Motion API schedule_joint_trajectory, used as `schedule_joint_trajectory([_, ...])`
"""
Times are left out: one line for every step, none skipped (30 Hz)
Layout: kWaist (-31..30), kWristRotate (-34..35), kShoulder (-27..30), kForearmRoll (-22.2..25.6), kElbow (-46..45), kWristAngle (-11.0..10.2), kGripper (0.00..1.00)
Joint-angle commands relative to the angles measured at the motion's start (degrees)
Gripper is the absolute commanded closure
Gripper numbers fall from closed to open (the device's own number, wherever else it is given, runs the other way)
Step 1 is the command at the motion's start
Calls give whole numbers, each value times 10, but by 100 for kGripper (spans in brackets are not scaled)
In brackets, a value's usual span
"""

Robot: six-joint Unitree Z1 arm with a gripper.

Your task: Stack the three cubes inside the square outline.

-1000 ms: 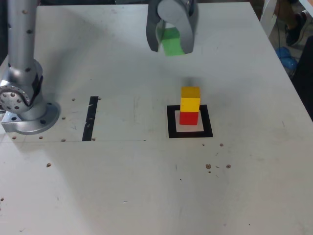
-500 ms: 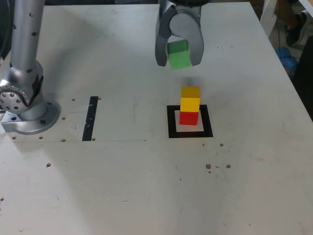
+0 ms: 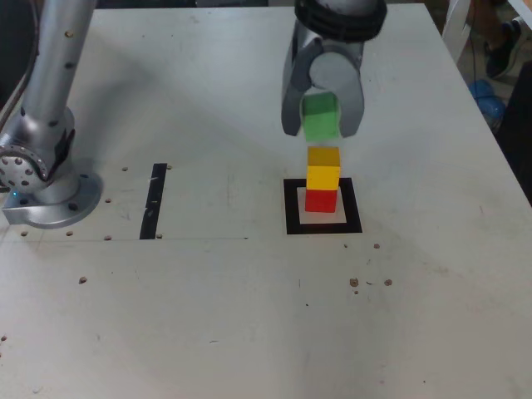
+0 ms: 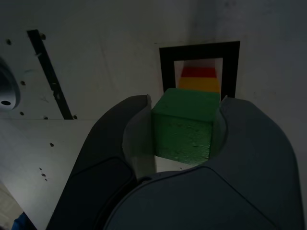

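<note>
Gripping the green cube [image 3: 320, 117] between both grey fingers [image 3: 291, 106] of the gripper [image 3: 322, 125], jaws closed flat against two opposite faces, as confirmed in the wrist view, where the green cube [image 4: 184, 127] is sitting wedged between the two curved fingers [image 4: 120, 143] of the gripper [image 4: 184, 132]. Hanging in the air just above the small stack, apart from it, with a thin gap showing in the exterior view between the green block's underside and the yellow cube [image 3: 323, 167]. Standing directly beneath: the yellow cube resting squarely on the red cube [image 3: 321, 200], both upright and lined up. Peeking out past the green block's far edge in the wrist view: a band of yellow [image 4: 199, 84] and a band of red [image 4: 197, 72]. Sitting under the stack: the square outline [image 3: 323, 224], its thick black frame surrounding a white centre, with the red cube inside that centre. Lying well apart toward the exterior view's left: a narrow black strip [image 3: 155, 200] on the white table [image 3: 249, 316]. Standing further left still: the arm's metal base [image 3: 41, 187], bolted to the table near its edge.
</note>
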State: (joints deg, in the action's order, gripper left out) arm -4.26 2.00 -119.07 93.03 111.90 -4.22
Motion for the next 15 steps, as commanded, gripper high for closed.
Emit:
schedule_joint_trajectory([-2,0,-4,8,4,2,92])
schedule_joint_trajectory([-3,0,-4,8,3,2,92])
schedule_joint_trajectory([-3,0,-4,8,3,2,92])
schedule_joint_trajectory([-3,0,-5,8,2,2,92])
schedule_joint_trajectory([-3,0,-6,8,1,3,92])
schedule_joint_trajectory([-3,0,-7,8,0,3,92])
schedule_joint_trajectory([-3,0,-8,8,0,4,92])
schedule_joint_trajectory([-3,0,-10,8,-1,4,92])
schedule_joint_trajectory([-3,0,-11,8,-2,5,92])
schedule_joint_trajectory([-3,0,-12,8,-2,5,92])
schedule_joint_trajectory([-3,0,-13,8,-3,6,92])
schedule_joint_trajectory([-3,0,-14,8,-4,6,92])
schedule_joint_trajectory([-3,0,-15,7,-4,7,92])
schedule_joint_trajectory([-3,0,-16,7,-4,8,92])
schedule_joint_trajectory([-3,-1,-17,7,-4,10,92])
